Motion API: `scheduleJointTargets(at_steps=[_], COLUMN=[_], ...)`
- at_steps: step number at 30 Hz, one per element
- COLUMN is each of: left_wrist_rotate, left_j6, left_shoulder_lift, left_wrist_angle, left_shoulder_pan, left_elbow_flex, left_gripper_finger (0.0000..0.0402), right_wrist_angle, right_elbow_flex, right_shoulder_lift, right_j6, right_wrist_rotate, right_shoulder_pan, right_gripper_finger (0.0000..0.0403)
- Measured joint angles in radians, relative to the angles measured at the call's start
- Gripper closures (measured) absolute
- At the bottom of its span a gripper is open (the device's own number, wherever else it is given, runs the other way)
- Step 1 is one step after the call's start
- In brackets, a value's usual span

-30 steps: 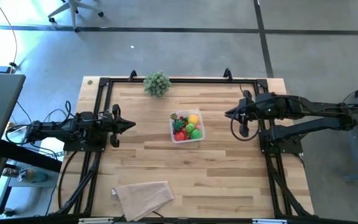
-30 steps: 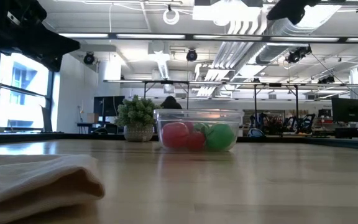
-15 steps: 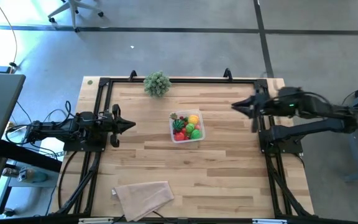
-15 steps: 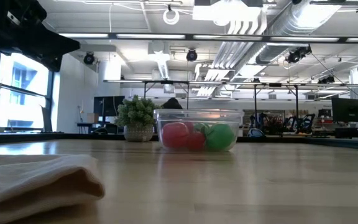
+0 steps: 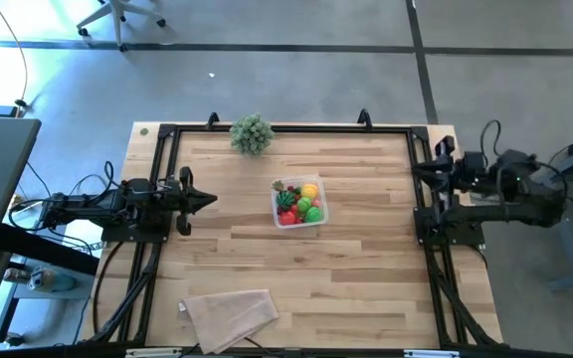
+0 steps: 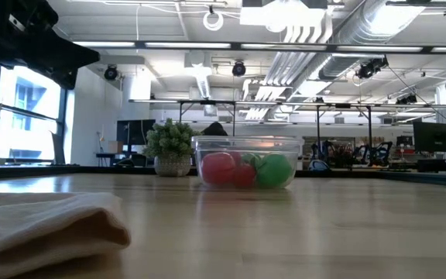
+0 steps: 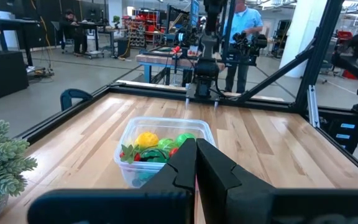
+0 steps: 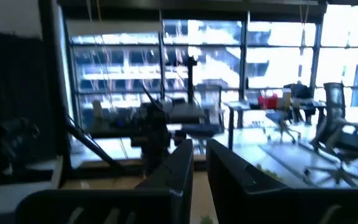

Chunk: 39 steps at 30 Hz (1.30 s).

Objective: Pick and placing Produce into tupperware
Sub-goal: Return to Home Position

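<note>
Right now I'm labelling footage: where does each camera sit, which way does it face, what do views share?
High view: above the table, straight down; both arms show, left gripper and right gripper at opposite sides.
Low view: at table-top height, level across the table toward the tupperware; an arm part upper left.
Left wrist view: on the left arm, facing the tupperware past shut fingers.
Right wrist view: on the right arm, facing windows past slightly parted fingers.
Shared: high, low and left wrist views show tupperware and plant.
</note>
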Motion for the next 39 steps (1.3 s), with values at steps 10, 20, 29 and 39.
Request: scheduleJointTargets(at_steps=[10, 20, 29, 39], left_wrist_rotate=[0.000, 0.000, 0.000, 0.000], left_j6=[0.000, 0.000, 0.000, 0.000], left_shoulder_lift=[0.000, 0.000, 0.000, 0.000], left_wrist_angle=[0.000, 0.000, 0.000, 0.000], left_shoulder_pan=[0.000, 0.000, 0.000, 0.000], left_elbow_flex=[0.000, 0.000, 0.000, 0.000], left_gripper_finger=[0.0401, 0.0401, 0.0401, 0.0401], right_wrist_angle=[0.277, 0.401, 0.392, 0.309], right_elbow_flex=[-0.364, -0.585, -0.692, -0.694], right_shoulder_lift=[-0.237, -0.177, -0.175, -0.174], right_j6=[0.097, 0.134, 0.103, 0.045], right_wrist_rotate=[-0.070, -0.156, -0.156, 0.015], right_shoulder_pan=[0.000, 0.000, 0.000, 0.000], right_gripper_finger=[0.0368, 0.0368, 0.0368, 0.0368])
